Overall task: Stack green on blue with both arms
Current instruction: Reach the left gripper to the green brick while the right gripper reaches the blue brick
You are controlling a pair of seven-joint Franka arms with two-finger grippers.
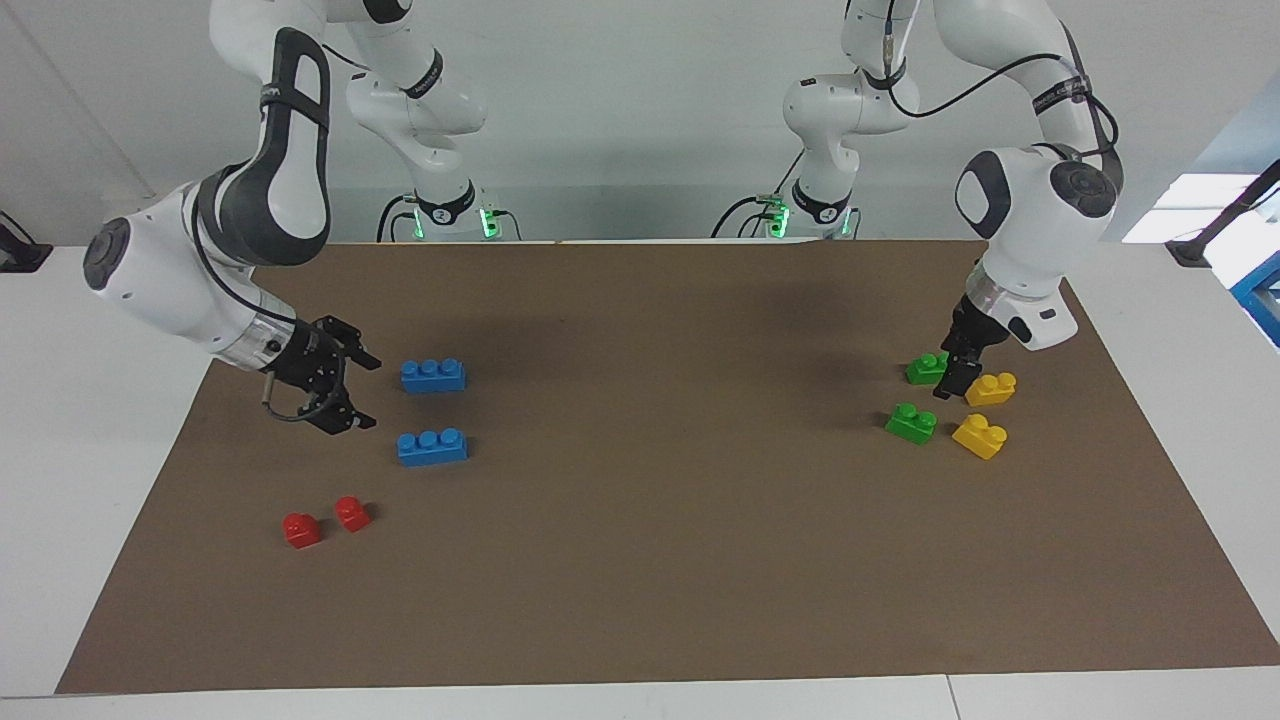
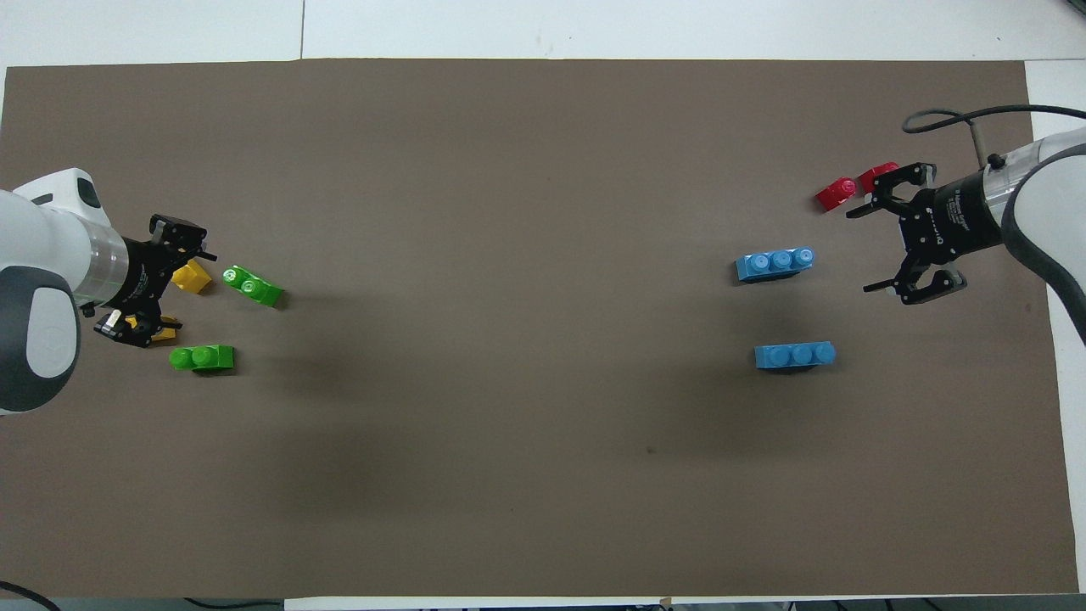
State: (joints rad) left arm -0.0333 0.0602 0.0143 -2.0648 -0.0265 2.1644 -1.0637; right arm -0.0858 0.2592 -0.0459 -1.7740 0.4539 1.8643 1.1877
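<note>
- you're at the reach step: both arms are coming down over the brown mat (image 1: 640,560) and nothing is held; no green brick sits on a blue one.
- your left gripper (image 1: 955,377) (image 2: 165,288) hangs with its jaws spread at the left arm's end of the mat, still well above the green brick nearer the robots (image 1: 928,368) (image 2: 202,357) and a yellow brick (image 1: 991,388). no finger touches either.
- taking that green brick as your landmark: the second green brick (image 1: 911,423) (image 2: 252,286) lies just beside it, farther from the robots, and the other yellow brick (image 1: 980,436) sits near that.
- your right gripper (image 1: 345,390) (image 2: 887,250) is also spread wide and empty, tilted and pointing along the mat at the two blue bricks, level with the one farther from the robots and a little short of both.
- the blue brick nearer the robots (image 1: 433,375) (image 2: 795,355) and the farther blue brick (image 1: 432,447) (image 2: 775,264) lie well apart from the green landmark, at the right arm's end, with two red bricks (image 1: 325,522) near them.
- next, i'd judge, you need each gripper centred on one brick's long sides before closing; on the left, watch the yellow brick crowding the fingers.
</note>
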